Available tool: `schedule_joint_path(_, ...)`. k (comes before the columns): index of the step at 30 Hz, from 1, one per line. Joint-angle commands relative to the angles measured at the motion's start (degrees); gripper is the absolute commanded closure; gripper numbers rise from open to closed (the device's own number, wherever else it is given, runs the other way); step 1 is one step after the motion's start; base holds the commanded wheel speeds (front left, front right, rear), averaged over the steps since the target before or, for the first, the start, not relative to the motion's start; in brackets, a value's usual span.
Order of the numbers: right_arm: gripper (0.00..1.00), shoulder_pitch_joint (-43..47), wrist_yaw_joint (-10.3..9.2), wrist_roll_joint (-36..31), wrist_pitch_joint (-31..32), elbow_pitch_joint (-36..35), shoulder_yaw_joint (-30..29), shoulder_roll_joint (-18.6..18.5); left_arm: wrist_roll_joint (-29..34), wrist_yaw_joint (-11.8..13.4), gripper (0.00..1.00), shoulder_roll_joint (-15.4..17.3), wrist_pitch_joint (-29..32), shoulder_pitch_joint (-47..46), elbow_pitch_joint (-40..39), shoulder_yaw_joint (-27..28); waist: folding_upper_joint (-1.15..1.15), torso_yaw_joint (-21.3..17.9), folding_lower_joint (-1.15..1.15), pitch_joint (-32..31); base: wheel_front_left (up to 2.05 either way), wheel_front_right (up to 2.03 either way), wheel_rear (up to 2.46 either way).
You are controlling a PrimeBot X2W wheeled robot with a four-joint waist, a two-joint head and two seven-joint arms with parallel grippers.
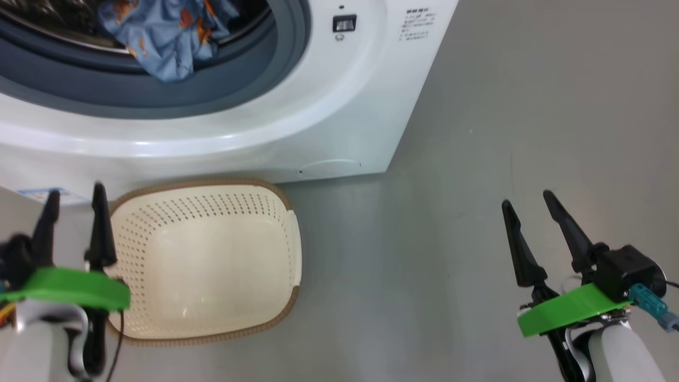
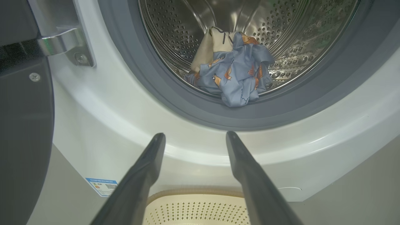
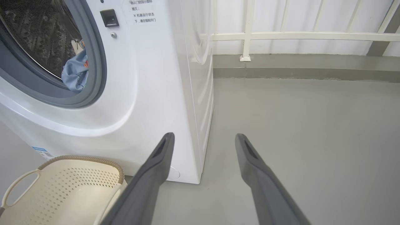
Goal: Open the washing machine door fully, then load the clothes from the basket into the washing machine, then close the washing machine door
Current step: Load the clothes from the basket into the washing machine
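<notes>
Soft blue bear-print clothes (image 2: 232, 75) lie inside the big white washing machine (image 1: 345, 106), one fold drooping on the grey rubber gasket (image 2: 150, 84); cream perforated plastic basket (image 1: 212, 265) below looks empty. The left gripper (image 1: 75, 190) and right gripper (image 1: 526, 199) are both spread, holding nothing. Dark rigid door (image 2: 25, 125) hangs wide open on its steel hinge (image 2: 62, 43), probably heavy and slick: push at its far rim.
</notes>
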Motion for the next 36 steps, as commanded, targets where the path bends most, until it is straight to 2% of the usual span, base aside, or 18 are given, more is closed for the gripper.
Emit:
schedule_joint_path(1,0.0,1.42,0.14,-0.04,-0.27,-1.0,1.24,-0.61,0.73,-0.09,0.0,1.65,-0.31,1.08,-1.79,2.18,0.0,0.36,0.0,-1.62,0.0,0.0,0.0)
schedule_joint_path(16,0.0,8.53,0.14,0.73,-0.27,-0.64,-0.11,-1.91,3.2,-0.09,0.0,-0.54,-0.31,13.57,-7.42,4.03,0.0,1.9,0.0,-9.91,0.0,0.0,0.0)
schedule_joint_path(28,0.0,12.86,0.14,1.03,-0.27,-1.08,-0.85,-2.52,5.1,-0.09,0.0,-2.29,-0.31,22.29,-12.91,6.55,0.0,1.45,0.0,-13.14,0.0,0.0,0.0)
schedule_joint_path(36,0.0,13.42,0.14,0.86,-0.27,-1.44,-1.35,-2.44,5.5,-0.09,0.0,-3.07,-0.31,23.88,-14.48,7.19,0.0,1.42,0.0,-13.23,0.0,0.0,0.0)
